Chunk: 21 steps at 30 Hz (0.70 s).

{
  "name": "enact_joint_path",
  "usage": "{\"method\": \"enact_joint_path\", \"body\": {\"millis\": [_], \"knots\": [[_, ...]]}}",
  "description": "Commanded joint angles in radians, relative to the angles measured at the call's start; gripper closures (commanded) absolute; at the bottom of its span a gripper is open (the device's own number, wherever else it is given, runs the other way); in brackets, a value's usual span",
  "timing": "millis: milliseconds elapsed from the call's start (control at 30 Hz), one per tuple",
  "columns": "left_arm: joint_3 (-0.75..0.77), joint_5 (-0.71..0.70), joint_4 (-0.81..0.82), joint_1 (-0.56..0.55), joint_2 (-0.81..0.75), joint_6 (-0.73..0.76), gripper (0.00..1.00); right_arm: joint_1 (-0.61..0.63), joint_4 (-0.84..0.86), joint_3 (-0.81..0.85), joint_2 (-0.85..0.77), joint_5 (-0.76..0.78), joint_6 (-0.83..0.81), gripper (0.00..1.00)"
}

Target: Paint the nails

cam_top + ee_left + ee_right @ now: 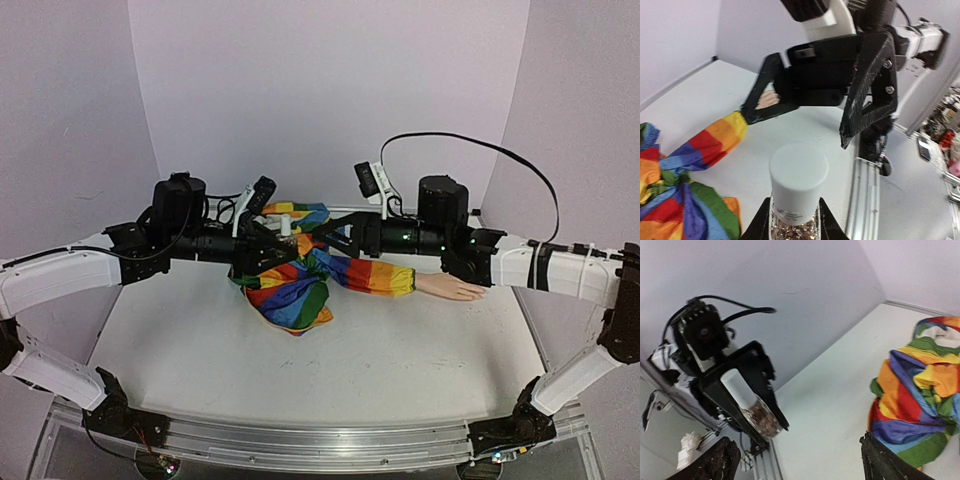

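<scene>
1. Two arms meet over the bunched rainbow sleeve [300, 290]. The left fingers [756, 230] are clamped on the glass lower body of the polish bottle [795, 227], whose white cap [799, 175] is on. The right fingers [715, 462] are spread wide and hold nothing; they face the cap but do not touch it.
2. One likely fault is an off-centre bite on the cap. It is smooth and round, so if one right finger lands first it may slide off or push the bottle sideways in the left grip.
3. Twisting is a second risk. The left fingers hold only the glass part, so a stiff cap could turn the whole bottle between them rather than unscrew.
4. Any tilt once the cap is off could spill glitter polish onto the sleeve, which lies on the desk [400, 350] close below the bottle.
5. The mannequin hand [455, 288] lies on the desk well to the right of both sets of fingers, close under the right forearm. Its nails [480, 293] are too small to make out. Drawing the right arm back to reach them could knock the hand.
6. Nothing visible pins the hand or its sleeve down, so I judge that even a light brush stroke might shift it. With nails so small, polish could land on the pale skin instead.
</scene>
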Motion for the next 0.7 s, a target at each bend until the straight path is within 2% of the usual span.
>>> {"method": "enact_joint_path", "body": {"millis": [0,167,333,400,667], "knots": [[0.059,0.339,0.058,0.002,-0.003,-0.029,1.0,0.017,0.259,0.01,-0.006,-0.294,0.027,0.15],[0.074,0.411,0.058,-0.002,0.022,-0.046,1.0,0.027,0.338,0.047,0.05,-0.387,0.063,0.25],[0.086,0.432,0.058,-0.007,0.054,-0.056,1.0,0.041,0.353,0.115,0.12,-0.423,0.086,0.51],[0.088,0.436,0.058,-0.009,0.061,-0.056,1.0,0.042,0.354,0.131,0.131,-0.422,0.089,0.58],[0.084,0.444,0.058,-0.009,0.08,-0.056,1.0,0.045,0.363,0.161,0.161,-0.449,0.106,0.61]]}}
